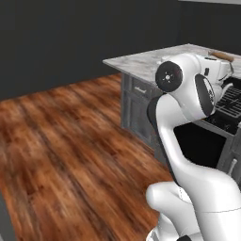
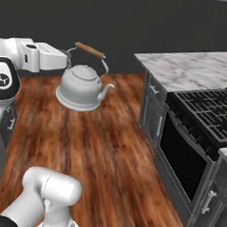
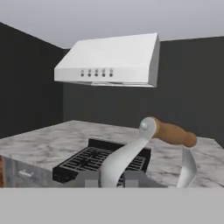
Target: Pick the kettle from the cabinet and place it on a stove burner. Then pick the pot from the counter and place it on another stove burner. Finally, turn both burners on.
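The kettle (image 2: 82, 88) is carried in the air over the wooden floor (image 2: 99, 148), well clear of the cooktop, spout toward the stove. The fingers (image 2: 67, 59) are closed narrow on the metal strap of its arched handle (image 3: 168, 132), below the brown wooden piece. The stove burners (image 2: 211, 112) sit bare between sections of marble worktop (image 2: 194, 68), beneath a white range hood (image 3: 111, 61).

One kettle (image 2: 82, 87), one counter (image 2: 194, 69), one cooktop (image 2: 208, 111), one range hood (image 3: 109, 63).
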